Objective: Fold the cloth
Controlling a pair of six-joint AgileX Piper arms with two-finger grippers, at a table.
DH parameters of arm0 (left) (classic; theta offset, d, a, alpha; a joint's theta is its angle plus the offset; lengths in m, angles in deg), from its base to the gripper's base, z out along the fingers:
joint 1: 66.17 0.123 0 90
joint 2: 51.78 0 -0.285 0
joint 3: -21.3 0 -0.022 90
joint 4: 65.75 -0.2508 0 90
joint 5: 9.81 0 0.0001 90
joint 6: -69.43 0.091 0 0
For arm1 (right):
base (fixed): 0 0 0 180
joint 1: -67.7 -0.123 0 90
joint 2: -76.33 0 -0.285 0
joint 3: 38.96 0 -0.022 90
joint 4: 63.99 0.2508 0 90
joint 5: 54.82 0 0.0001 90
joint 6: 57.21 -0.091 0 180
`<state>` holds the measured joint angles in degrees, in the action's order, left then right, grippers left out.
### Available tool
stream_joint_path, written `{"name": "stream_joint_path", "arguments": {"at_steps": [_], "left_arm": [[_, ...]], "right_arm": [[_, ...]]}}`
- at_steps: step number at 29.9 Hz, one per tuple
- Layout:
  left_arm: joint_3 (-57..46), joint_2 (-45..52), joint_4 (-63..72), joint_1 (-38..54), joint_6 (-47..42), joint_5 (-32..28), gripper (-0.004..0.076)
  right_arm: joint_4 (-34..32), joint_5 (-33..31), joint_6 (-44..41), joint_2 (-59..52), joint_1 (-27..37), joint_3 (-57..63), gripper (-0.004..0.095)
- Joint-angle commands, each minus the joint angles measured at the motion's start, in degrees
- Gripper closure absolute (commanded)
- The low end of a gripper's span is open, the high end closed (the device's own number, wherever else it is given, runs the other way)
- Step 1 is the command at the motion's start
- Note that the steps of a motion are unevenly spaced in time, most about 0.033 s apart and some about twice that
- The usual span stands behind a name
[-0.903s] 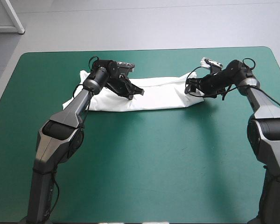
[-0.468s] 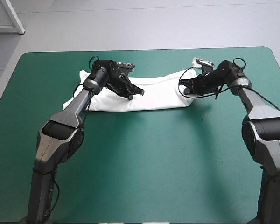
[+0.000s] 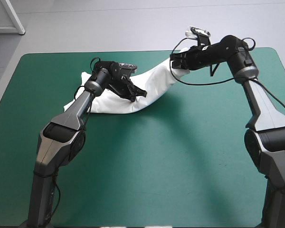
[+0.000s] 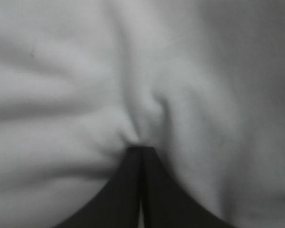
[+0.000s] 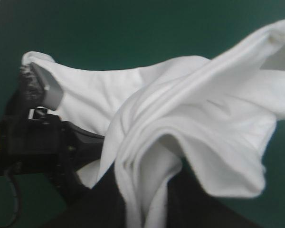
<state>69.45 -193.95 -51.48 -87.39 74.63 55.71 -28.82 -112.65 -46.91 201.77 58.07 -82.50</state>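
White T-shirt (image 3: 154,85) is lying folded across the far left of the teal-green table (image 3: 180,156); the left gripper (image 3: 136,96) is pinching its middle tight, the right gripper (image 3: 175,61) is clenching its raised right end.

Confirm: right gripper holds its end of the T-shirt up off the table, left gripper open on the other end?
No: the left gripper is shut on the T-shirt, not open; the left wrist view shows its fingers meeting, cloth pinched at the tip. The right gripper does hold its end off the table.
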Motion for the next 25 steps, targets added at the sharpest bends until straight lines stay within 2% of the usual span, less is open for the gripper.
{"name": "stream_joint_path", "arguments": {"at_steps": [1,9,16,19,21,25], "left_arm": [[0.24,1.3,6.03,-1.26,-0.21,1.44,0.0733],[0.24,1.3,8.36,-1.26,0.95,2.17,0.0733],[2.02,3.96,6.68,-1.13,0.88,2.7,0.0733],[5.38,6.0,5.31,-1.13,1.1,4.57,0.0733],[8.36,7.51,2.87,-1.13,1.1,8.09,0.0733],[9.11,12.42,-3.61,-1.13,0.96,8.42,0.0733]], "right_arm": [[2.72,2.6,-0.11,-4.26,-2.93,-5.23,0.0923],[2.5,6.82,-0.46,-3.98,-6.73,-6.96,0.0923],[0.54,6.69,-0.22,-3.34,-6.73,-6.97,0.0923],[0.54,6.15,0.14,-3.34,-6.73,-6.97,0.0923],[0.54,5.11,0.23,-3.34,-6.73,-6.97,0.0923],[1.18,4.8,0.73,-3.34,-6.73,-6.97,0.0923]]}}
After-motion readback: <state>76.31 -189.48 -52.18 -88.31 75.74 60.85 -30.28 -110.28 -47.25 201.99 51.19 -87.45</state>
